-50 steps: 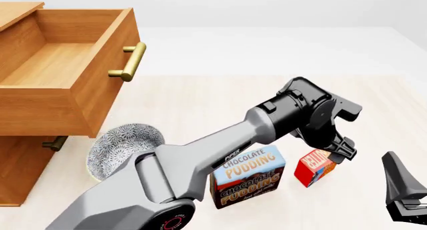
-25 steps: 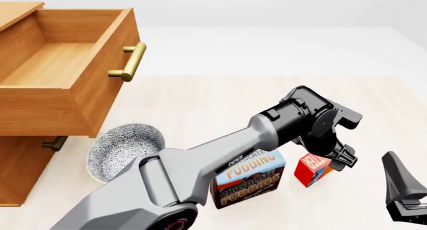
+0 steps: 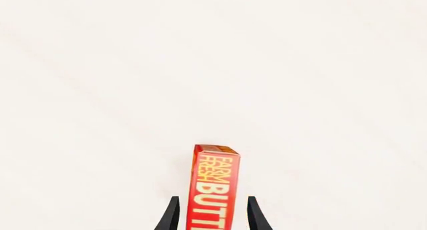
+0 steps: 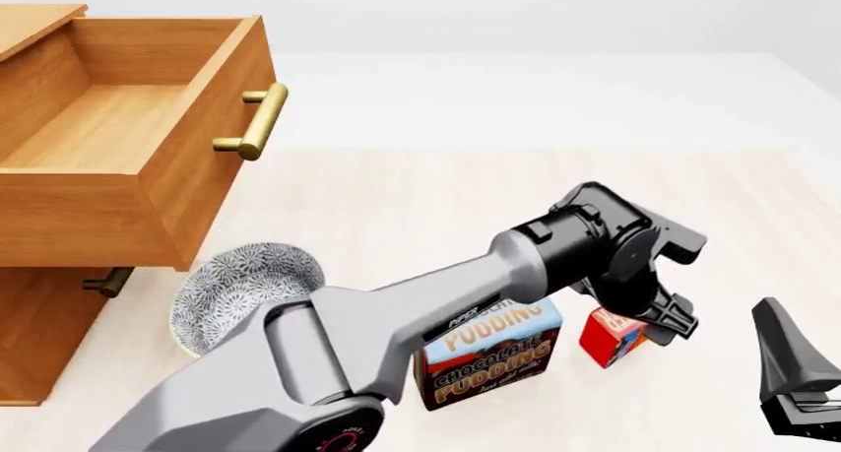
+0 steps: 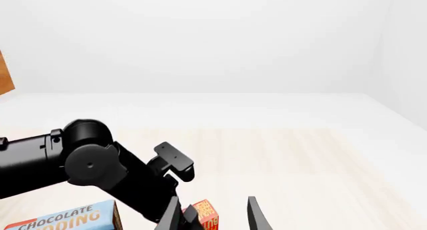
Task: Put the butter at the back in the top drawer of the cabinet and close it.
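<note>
The butter, a small red box with orange label, stands on the table just right of the pudding box. My left gripper hangs over its top. In the left wrist view the butter sits between the two fingers, with a small gap on each side, so the left gripper is open around it. The top drawer of the cabinet is pulled out, its inside bare, brass handle facing right. My right gripper rests at the near right edge, and its wrist view shows that gripper open.
A blue-and-brown Chocolate Pudding box stands upright under the left forearm. A patterned grey bowl sits beside the cabinet, below the open drawer. A lower drawer's handle pokes out under it.
The left gripper has sunk lower and drawn slightly nearer, coming down over the butter. The right arm, the drawer and the boxes have stayed put.
</note>
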Robot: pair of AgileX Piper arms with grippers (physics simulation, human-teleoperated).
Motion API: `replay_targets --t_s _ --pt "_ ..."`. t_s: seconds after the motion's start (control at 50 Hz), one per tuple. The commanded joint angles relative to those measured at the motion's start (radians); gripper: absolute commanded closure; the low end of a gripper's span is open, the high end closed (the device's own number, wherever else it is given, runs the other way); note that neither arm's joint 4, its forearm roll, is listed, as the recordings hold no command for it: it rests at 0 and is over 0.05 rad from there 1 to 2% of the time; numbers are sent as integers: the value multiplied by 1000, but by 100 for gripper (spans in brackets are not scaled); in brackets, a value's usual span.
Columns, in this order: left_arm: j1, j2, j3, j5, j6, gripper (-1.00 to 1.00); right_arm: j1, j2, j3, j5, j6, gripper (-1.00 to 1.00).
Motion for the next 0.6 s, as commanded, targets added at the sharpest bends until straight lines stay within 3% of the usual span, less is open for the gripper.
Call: replay_targets --t_s 0.02,0.6 --pt "1 -18 56 -32 -6 -100 0 0 0 0 0 -100" --pt "-4 48 -16 -4 -22 -100 0 0 0 0 0 -100"
